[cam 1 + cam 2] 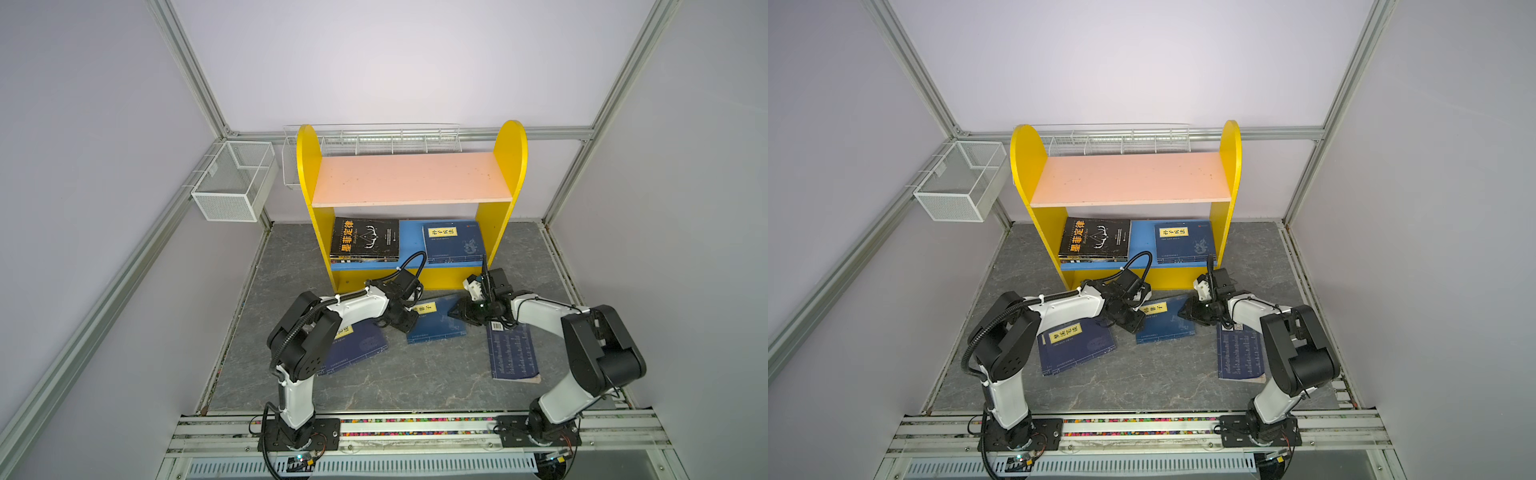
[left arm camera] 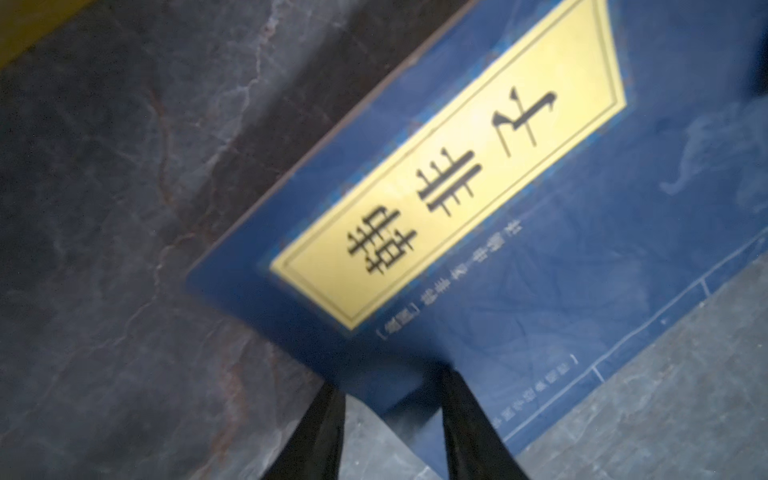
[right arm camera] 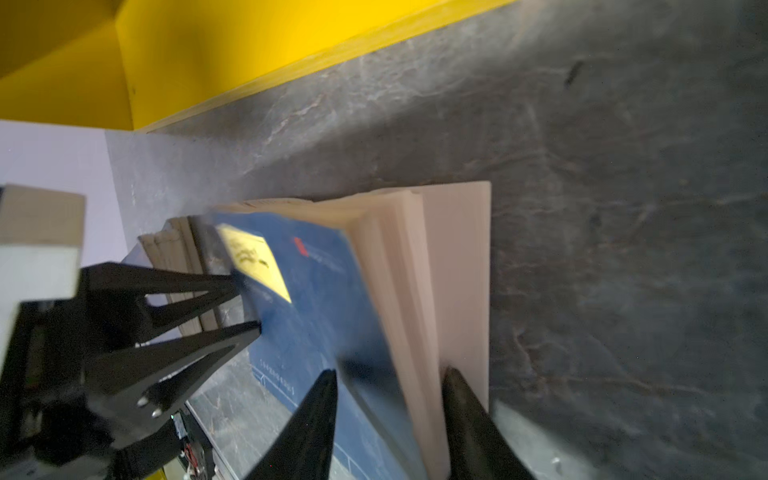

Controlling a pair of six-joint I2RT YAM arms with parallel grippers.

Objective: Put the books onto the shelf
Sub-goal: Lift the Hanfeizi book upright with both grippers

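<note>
A navy book [image 1: 438, 326] with a yellow label lies tilted on the grey floor in front of the yellow shelf [image 1: 309, 195]. My left gripper [image 1: 409, 324] grips its left corner [image 2: 540, 249], one finger on the cover and one behind it. My right gripper [image 3: 388, 374] straddles the opposite edge [image 3: 316, 299], where the pages fan out. One finger touches the pages; a gap shows beside the cover. A second navy book [image 1: 357, 349] lies partly under the left arm, a third [image 1: 513, 353] face down on the right. A black stack [image 1: 365, 239] and a navy stack [image 1: 453, 243] rest on the blue board.
The pink upper board [image 1: 411, 178] is bare. A white mesh basket [image 1: 235, 180] hangs on the left wall frame. A long wire rack [image 1: 374, 139] runs behind the shelf. The arm bases sit on a metal rail [image 1: 415, 428] at the front edge.
</note>
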